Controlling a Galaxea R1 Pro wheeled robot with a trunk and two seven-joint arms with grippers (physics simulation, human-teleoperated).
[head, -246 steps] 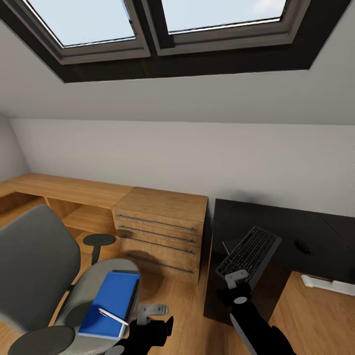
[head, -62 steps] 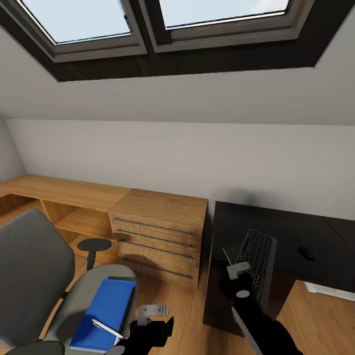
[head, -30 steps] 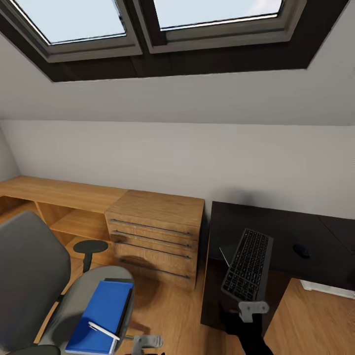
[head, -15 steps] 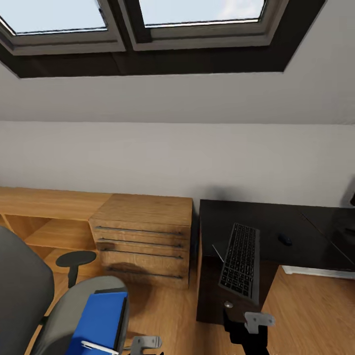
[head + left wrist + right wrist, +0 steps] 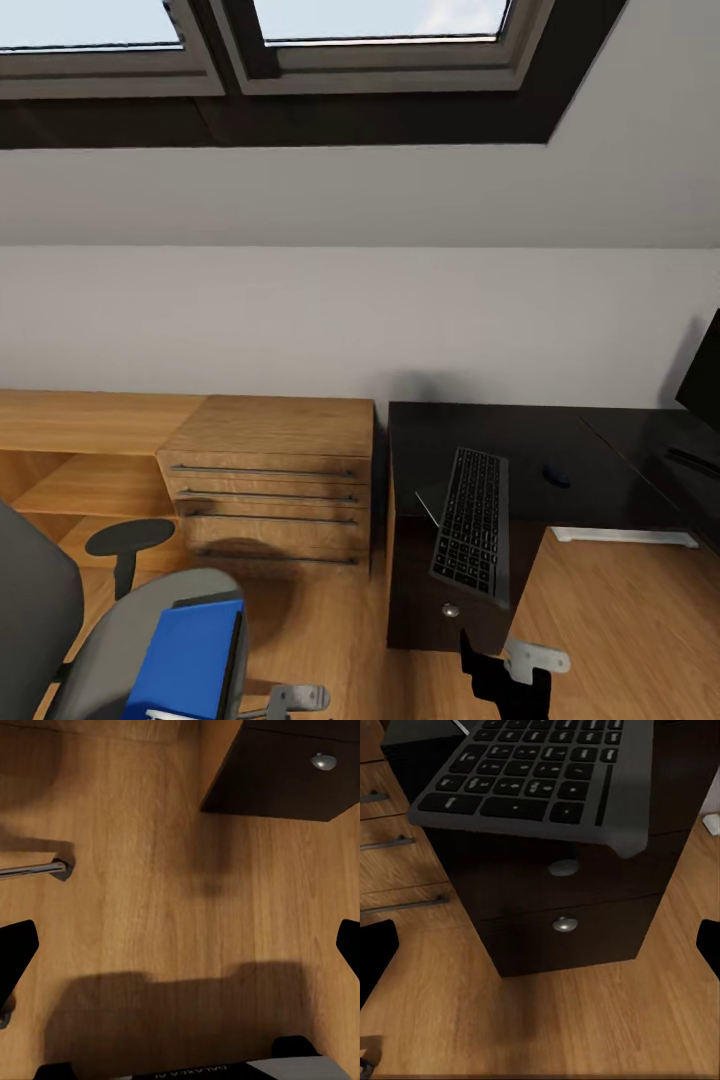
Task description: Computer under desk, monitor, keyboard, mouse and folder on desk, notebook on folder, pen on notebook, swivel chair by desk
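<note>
The black desk (image 5: pixel 520 440) stands at the right, and the monitor (image 5: pixel 703 375) shows at its far right edge. The keyboard (image 5: pixel 472 525) lies lengthwise on the desk and sticks out over the front edge, above the drawer unit (image 5: pixel 570 907). Farther back on the desk sits the mouse (image 5: pixel 556 475). My right gripper (image 5: pixel 503 655) hangs open below the keyboard (image 5: pixel 540 772), apart from it. The blue folder (image 5: pixel 190 660) rests on the swivel chair (image 5: pixel 60 620), with the white pen (image 5: pixel 160 714) on it. Beside the chair, my left gripper (image 5: pixel 295 698) is open over the floor. The notebook and the computer are out of view.
A light wooden chest (image 5: pixel 270 480) with bar handles stands left of the desk, against the wall. A low wooden shelf (image 5: pixel 70 420) runs on to its left. A white strip (image 5: pixel 620 537) lies on the floor under the desk. A sloped ceiling with skylights is overhead.
My right gripper has let go of the keyboard and dropped below it. The keyboard stays on the desk edge. The camera has swung right, bringing the monitor's edge into view.
</note>
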